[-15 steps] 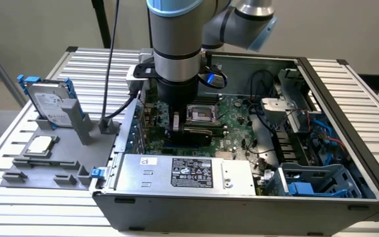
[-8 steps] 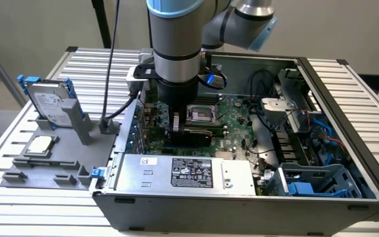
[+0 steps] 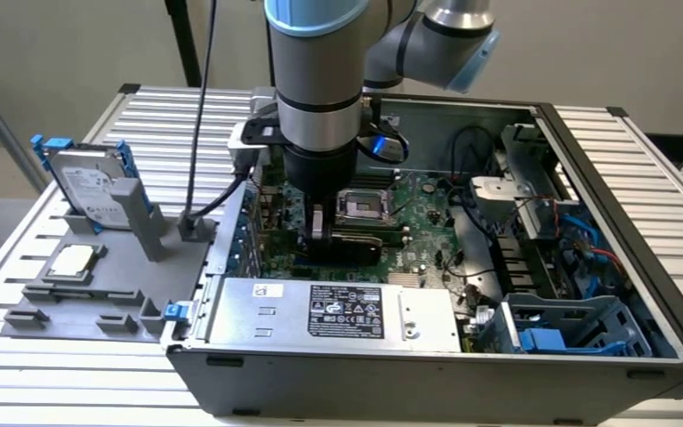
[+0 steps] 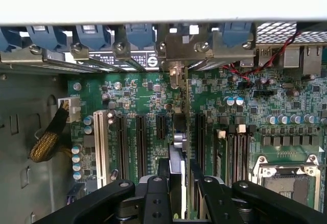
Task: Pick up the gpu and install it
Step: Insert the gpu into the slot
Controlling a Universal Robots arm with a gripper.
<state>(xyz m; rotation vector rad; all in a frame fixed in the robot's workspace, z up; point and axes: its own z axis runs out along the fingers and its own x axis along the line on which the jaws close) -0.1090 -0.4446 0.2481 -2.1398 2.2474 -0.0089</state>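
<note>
The end effector (image 4: 179,183) is clenched on the gpu (image 4: 178,147), holding it edge-on and upright low inside the open case (image 3: 626,222), over the motherboard (image 4: 143,101) slots beside the CPU socket (image 3: 363,207). On the bench (image 3: 92,382), at the exterior view's left, a hard drive (image 3: 86,191) stands in a grey holder (image 3: 104,285).

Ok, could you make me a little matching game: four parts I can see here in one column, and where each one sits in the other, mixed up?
1. gpu
2. hard drive
3. CPU chip
4. power supply

A. flat on the grey tray outside the case
B. between the fingers, inside the case
C. upright in a grey stand outside the case
D. labelled silver box along the case's near wall

Pairs: 1-B, 2-C, 3-A, 4-D
</note>
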